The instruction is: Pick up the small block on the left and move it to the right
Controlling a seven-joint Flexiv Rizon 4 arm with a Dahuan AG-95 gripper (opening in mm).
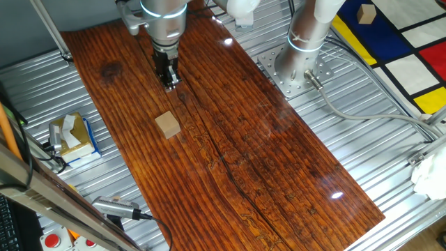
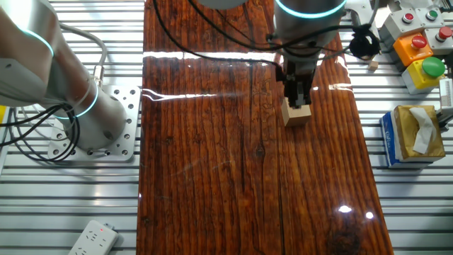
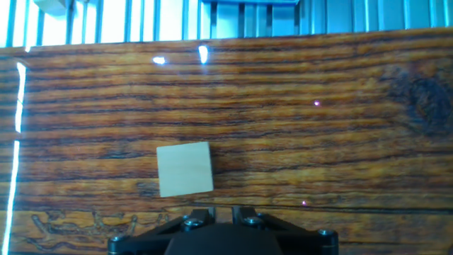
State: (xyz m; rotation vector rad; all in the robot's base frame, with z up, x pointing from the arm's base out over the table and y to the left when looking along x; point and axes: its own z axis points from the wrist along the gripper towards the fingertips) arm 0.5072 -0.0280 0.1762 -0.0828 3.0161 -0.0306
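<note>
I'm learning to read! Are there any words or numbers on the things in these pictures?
No words or numbers can be read here.
Tissue box: its blue and yellow sides show no print clear enough to read.
Red and green buttons: any labels are too small to tell.
White power strip: markings too blurred.
Block: plain wood, no writing.
Board: only wood grain.

You won't find any readable text, label, brand, number or sign in these views. The yellow-and-blue tissue box (image 1: 73, 137) shows no legible print, and the coloured buttons (image 2: 422, 53) at the far right of the other fixed view carry no markings you can make out.
</note>
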